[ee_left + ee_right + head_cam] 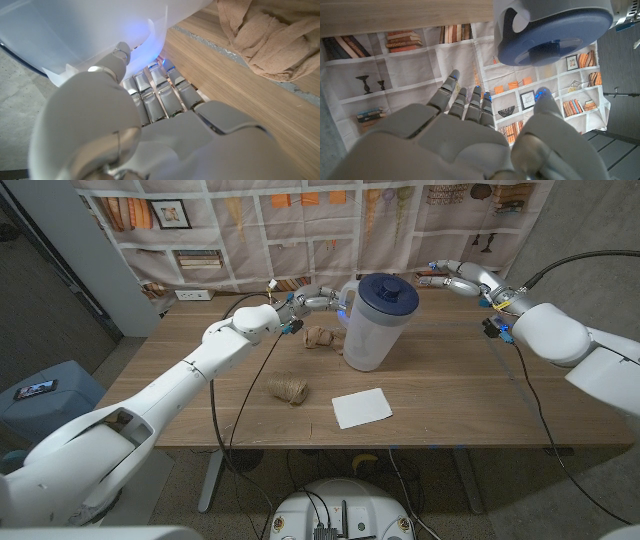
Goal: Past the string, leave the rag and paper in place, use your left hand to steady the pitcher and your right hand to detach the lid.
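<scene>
A translucent white pitcher (368,335) with a blue lid (388,295) stands at the table's middle back. My left hand (315,302) reaches its handle from the left. In the left wrist view the handle (150,42) sits between my thumb and fingers (160,92), which touch it. My right hand (460,278) hovers to the right of the lid, apart from it, fingers spread and empty. From the right wrist the lid (555,30) shows ahead of my right hand (470,135). The tan rag (320,336) lies just left of the pitcher, and its folds (265,40) show beside my left hand (150,125).
A ball of string (288,389) lies near the front left of the pitcher. A white sheet of paper (362,407) lies in front of the pitcher. Black cables hang along both arms. A printed bookshelf backdrop (300,220) hangs behind the wooden table (450,380).
</scene>
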